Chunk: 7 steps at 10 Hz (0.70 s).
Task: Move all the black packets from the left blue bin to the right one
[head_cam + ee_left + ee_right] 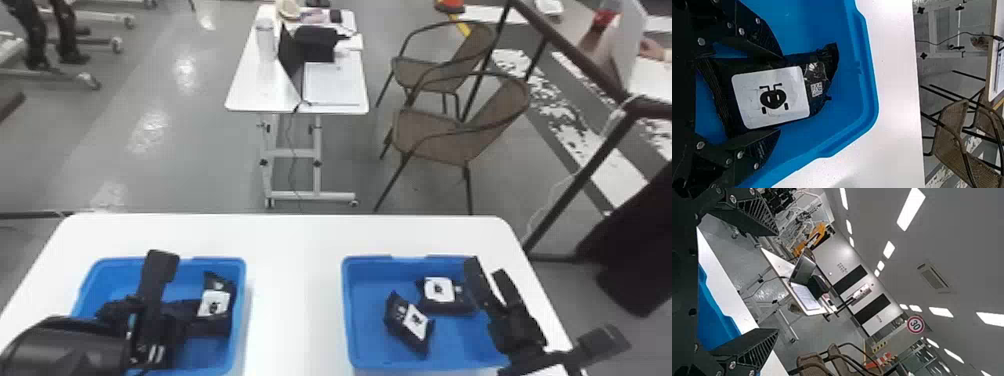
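The left blue bin (239, 280) holds a black packet (215, 312) with a white label, near its right side. My left gripper (172, 320) reaches over this bin. In the left wrist view that packet (772, 96) lies between the fingers of my left gripper (779, 93), which are closing toward both its long edges. Inside the right blue bin (350, 310) rest two labelled packets, one farther back (445, 296) and one nearer (410, 324). My right gripper (490, 277) stands over that bin's right edge; in the right wrist view the same gripper (777, 281) is open, with nothing between its fingers.
Both bins stand on a white table (295, 280), with a bare strip of tabletop between them. Beyond it are a smaller white table (330, 85) with a laptop, brown chairs (435, 135) and a dark metal frame (575, 185) at the right.
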### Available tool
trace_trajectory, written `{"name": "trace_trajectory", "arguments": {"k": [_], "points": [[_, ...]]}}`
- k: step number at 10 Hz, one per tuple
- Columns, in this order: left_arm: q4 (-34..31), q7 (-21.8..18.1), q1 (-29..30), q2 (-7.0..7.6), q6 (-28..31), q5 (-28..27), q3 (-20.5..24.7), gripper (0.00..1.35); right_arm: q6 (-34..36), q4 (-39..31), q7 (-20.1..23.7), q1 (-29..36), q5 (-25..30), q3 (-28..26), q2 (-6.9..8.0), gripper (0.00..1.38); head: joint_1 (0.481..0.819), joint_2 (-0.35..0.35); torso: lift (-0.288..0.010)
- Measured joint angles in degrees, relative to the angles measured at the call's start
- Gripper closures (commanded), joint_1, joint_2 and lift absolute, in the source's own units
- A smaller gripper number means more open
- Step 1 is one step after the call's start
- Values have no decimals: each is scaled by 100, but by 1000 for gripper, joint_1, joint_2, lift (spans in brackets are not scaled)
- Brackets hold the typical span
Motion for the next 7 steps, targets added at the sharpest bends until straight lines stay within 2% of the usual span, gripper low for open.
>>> {"name": "trace_trajectory", "arguments": {"k": [1,3,4,5,7], "points": [[5,0,0,-14,59,16,10,845,2,5,7,0,0,0,0,148,695,-101,0],[8,-39,31,57,12,171,25,998,16,1,8,4,0,0,0,148,695,-96,0],[-21,-142,40,138,-7,293,-25,1024,30,-1,8,4,0,0,0,148,695,-97,0],[-70,-193,36,232,62,344,-124,1144,34,-2,8,4,0,0,0,148,695,-96,0],[-99,-406,11,313,176,245,-245,1165,49,4,14,-7,-1,2,0,148,695,-96,0]]}}
